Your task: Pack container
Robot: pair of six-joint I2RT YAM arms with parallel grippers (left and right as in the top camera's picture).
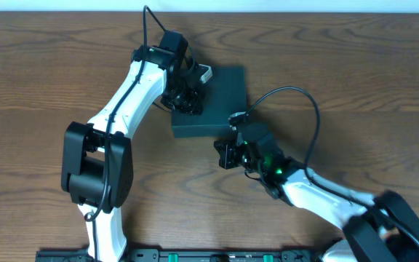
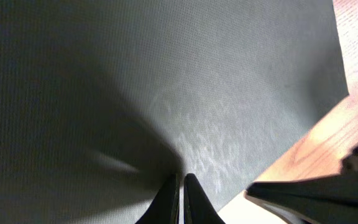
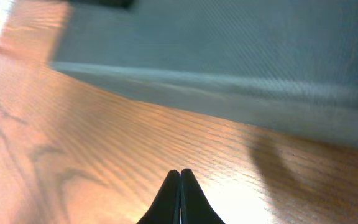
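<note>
- Closest to the left wrist lens, the left gripper [image 2: 182, 182] is holding its jaws pinched almost together on nothing. Its tips are resting on or just above the container [image 2: 166, 74]; I cannot tell whether they are touching.
- From overhead, the container [image 1: 220, 98] is sitting near the middle of the table [image 1: 355, 65], toward the far side. Its lid [image 1: 224, 87] is lying flat and looking closed.
- Whatever is inside is hidden, so the pictures are not showing whether anything is packed.
- The left gripper [image 1: 184, 98] is hanging over the container's left edge, as if it is pressing the lid down or checking it.
- The right gripper [image 1: 228, 154] is waiting low over the wood just beside the container's near wall [image 3: 229, 93]. Its jaws are clenched tight and empty [image 3: 180, 177].
- A small white object [image 1: 205, 73] is showing beside the left wrist at the container's far-left corner. It is part of the arm.
- No loose item is showing on the table, so the task is probably nearing its end. What seems left is seating the lid fully and drawing both arms away.
</note>
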